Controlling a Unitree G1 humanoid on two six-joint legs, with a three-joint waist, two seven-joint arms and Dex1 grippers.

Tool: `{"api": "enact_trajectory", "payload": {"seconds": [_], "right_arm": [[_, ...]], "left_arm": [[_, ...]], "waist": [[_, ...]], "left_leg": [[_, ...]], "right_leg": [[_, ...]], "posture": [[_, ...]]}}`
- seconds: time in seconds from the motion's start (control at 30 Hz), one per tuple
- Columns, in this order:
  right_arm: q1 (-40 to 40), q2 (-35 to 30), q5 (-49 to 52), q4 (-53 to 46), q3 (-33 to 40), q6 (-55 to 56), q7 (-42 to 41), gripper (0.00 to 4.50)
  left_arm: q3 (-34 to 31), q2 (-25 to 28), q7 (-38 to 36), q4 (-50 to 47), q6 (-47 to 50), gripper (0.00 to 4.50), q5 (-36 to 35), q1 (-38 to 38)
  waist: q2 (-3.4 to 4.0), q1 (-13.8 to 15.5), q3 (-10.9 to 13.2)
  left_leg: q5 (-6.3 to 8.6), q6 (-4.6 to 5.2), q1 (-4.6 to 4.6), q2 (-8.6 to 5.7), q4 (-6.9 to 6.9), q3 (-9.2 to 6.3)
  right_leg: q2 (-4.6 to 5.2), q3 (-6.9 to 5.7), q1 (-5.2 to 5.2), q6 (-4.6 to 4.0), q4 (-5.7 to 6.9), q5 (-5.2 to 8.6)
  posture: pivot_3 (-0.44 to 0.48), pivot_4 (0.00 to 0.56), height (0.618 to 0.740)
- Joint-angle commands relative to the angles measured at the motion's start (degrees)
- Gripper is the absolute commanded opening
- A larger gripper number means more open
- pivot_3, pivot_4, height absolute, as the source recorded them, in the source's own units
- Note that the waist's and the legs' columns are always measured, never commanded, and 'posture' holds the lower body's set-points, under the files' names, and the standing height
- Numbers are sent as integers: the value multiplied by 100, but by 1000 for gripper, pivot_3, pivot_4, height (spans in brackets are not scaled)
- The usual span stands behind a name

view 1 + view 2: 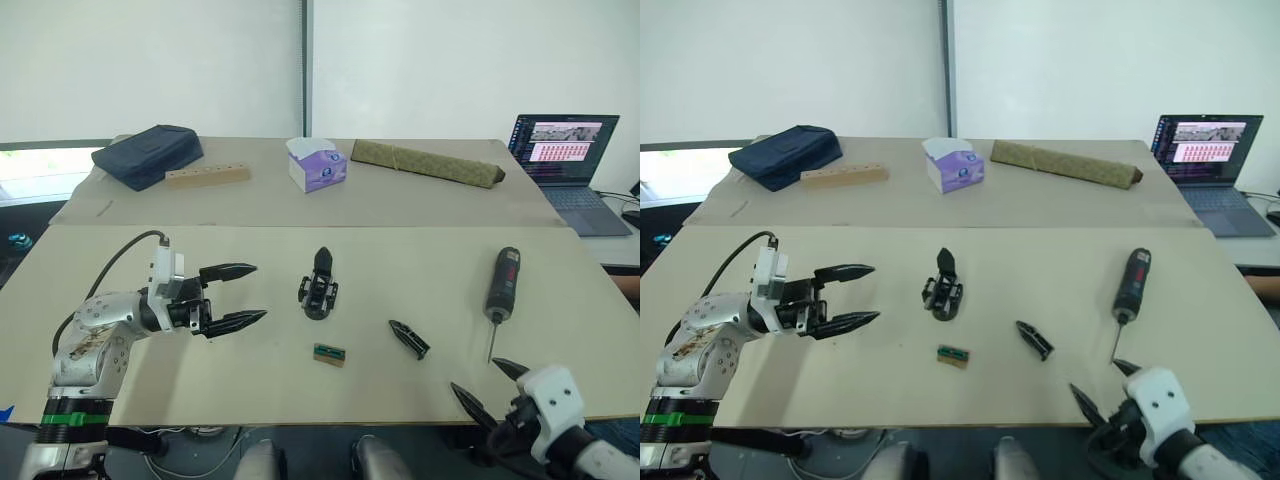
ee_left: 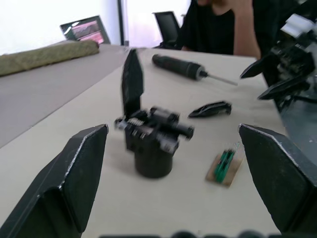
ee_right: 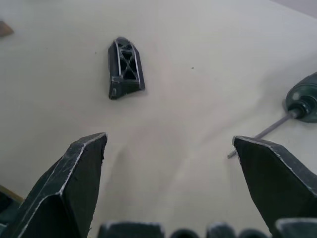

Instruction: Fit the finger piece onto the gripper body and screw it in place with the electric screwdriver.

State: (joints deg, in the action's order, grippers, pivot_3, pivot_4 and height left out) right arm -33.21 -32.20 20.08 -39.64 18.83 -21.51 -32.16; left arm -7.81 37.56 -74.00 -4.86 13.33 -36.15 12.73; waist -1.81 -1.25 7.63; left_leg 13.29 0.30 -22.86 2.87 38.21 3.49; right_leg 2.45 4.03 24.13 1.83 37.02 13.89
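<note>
Two beige tables (image 1: pixel 300 205) are standing one behind the other before a white wall (image 1: pixel 420 60); daylight is entering left of the wall.

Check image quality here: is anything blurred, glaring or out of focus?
Left wrist view: the gripper body and the nearby green-and-brown block look soft, and the background window is blown out. Right wrist view: the finger piece is fairly crisp, with soft shadows. Head views: even light, white wall bright, laptop screen legible only as colour blocks.

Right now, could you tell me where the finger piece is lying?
In the left eye view the finger piece lies flat on the near table, right of centre, between the small green block and the electric screwdriver, ahead of the open right gripper.
</note>
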Motion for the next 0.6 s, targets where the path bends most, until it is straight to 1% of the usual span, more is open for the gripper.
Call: {"api": "enact_trajectory", "payload": {"seconds": [0.03,0.1,0.23,0.37,0.43,0.6], "right_arm": [[846,-525,725,-465,99,-1473,178,4500],[1534,-938,967,-415,-99,-2396,254,4500],[2618,-1490,1027,-147,-733,-3578,324,4500],[3378,-1690,1065,165,-1419,-4356,286,4500],[3637,-1746,981,273,-1767,-4493,270,4500],[4163,-1631,839,575,-2352,-4860,431,4500]], "left_arm": [[39,-87,206,-511,164,4445,-157,-63],[91,-104,218,-568,145,4445,-73,-93],[100,-138,275,-566,29,4445,39,-164],[130,-142,320,-661,-16,4445,64,-254],[142,-140,347,-709,-31,4445,70,-288],[165,-128,375,-793,-79,4445,86,-395]], "waist": [[-1,-8,1],[-4,23,2],[-12,50,9],[-19,71,13],[-21,59,14],[-25,45,16]], "left_leg": [[0,0,1,-1,0,-1],[0,1,1,-5,0,-6],[0,1,-6,-8,-1,-8],[-1,1,-19,-11,-1,-14],[-1,1,-23,-12,-1,-14],[-1,2,-26,-12,1,-13]], "right_leg": [[0,1,-1,1,0,-1],[-4,-1,-2,1,0,-1],[-5,-2,2,-3,-2,-1],[-2,-8,4,-1,-11,-1],[0,-7,4,2,-18,-3],[1,-5,6,9,-22,-8]], "posture": [[0,150,740],[0,150,740],[0,150,740],[0,150,740],[0,150,740],[0,150,740]]}}
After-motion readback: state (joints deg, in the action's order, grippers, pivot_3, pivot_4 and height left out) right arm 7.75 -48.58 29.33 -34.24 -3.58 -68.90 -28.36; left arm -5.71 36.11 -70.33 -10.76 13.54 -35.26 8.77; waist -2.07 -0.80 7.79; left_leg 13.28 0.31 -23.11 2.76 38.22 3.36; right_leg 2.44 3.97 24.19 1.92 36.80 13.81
